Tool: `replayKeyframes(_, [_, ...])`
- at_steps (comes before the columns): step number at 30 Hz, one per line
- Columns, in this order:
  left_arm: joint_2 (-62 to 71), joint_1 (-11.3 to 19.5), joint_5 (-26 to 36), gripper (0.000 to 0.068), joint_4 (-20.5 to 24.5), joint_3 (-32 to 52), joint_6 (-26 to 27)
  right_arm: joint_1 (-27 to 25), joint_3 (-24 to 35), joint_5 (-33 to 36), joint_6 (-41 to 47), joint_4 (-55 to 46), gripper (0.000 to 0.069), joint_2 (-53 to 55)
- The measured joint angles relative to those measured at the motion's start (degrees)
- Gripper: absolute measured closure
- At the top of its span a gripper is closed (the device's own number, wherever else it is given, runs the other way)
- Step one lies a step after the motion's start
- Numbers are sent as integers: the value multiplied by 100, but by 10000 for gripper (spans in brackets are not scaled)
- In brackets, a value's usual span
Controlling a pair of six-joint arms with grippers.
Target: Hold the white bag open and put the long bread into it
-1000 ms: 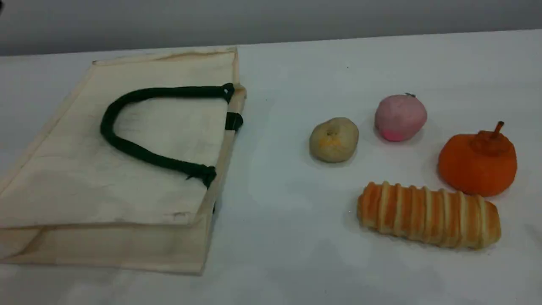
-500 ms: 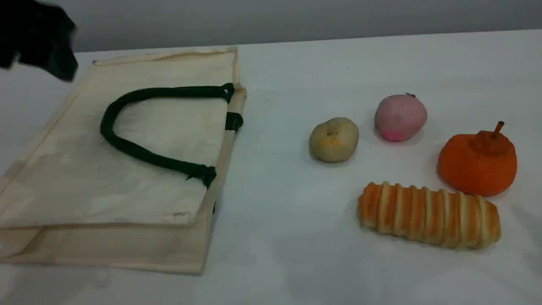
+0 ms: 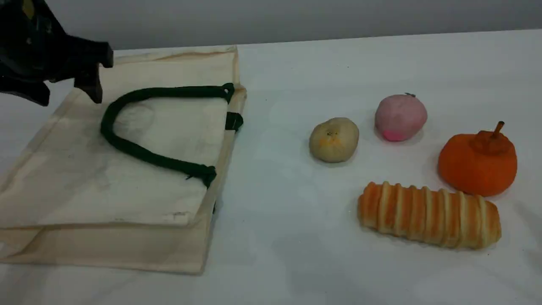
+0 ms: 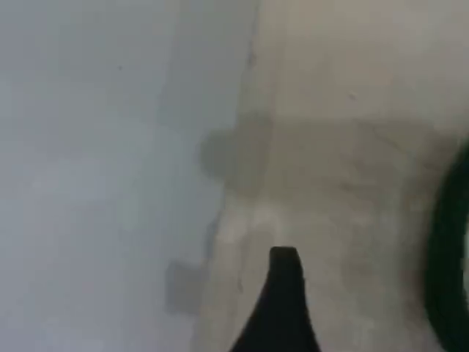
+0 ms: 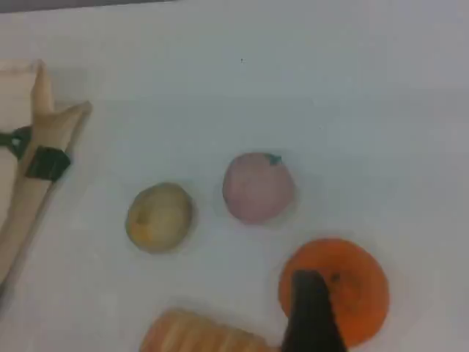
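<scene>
Here long bread (image 3: 428,215) lies crosswise.

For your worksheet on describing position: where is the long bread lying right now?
In the scene view, the long bread lies on the table's right side, nearest the camera, just in front of the orange fruit.

**What you are not seeing**

You are losing the white bag (image 3: 106,190) past the scene view's left edge. The left hand (image 3: 70,87) is running off the top-left corner. In the right wrist view, the long bread (image 5: 198,334) is being cropped at the bottom edge.
</scene>
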Motion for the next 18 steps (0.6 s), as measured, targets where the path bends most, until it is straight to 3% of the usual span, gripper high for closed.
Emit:
replayKeyframes(8, [380, 0, -155, 110, -479, -190, 366, 0, 0, -95, -11, 19, 265, 0])
replayKeyframes(18, [841, -5, -363, 110, -495, -221, 387, 0, 0, -106, -11, 19, 265, 0])
